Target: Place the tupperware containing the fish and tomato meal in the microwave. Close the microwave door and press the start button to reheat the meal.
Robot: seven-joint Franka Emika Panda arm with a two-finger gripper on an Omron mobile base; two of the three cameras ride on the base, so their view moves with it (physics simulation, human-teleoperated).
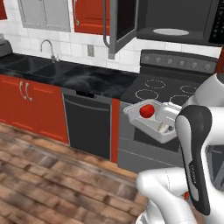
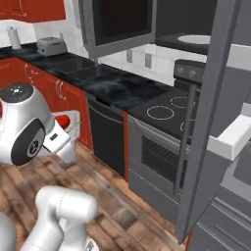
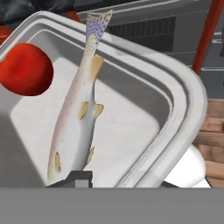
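The tupperware (image 3: 175, 100) hangs tilted in the air in front of the stove, held at its near rim. Inside it lie a round red tomato (image 3: 25, 69) and a pale speckled fish (image 3: 81, 105). My gripper (image 3: 122, 181) is shut on the tray's rim, one dark fingertip (image 3: 75, 178) inside the tray. From the left base the tupperware (image 1: 142, 120) with the tomato (image 1: 147, 111) sits left of my gripper (image 1: 164, 122). Above the stove, the microwave (image 1: 183, 15) stands with its white turntable (image 1: 171, 32) showing. The microwave door (image 1: 124, 26) swings out to the left.
Below the tray is the stove (image 1: 162, 89) with ring burners, a dishwasher (image 1: 87, 124) to its left and a sink faucet (image 1: 48, 48) farther left. A tall grey door (image 2: 211, 108) with a bar handle stands close on the right. The floor is wood planks.
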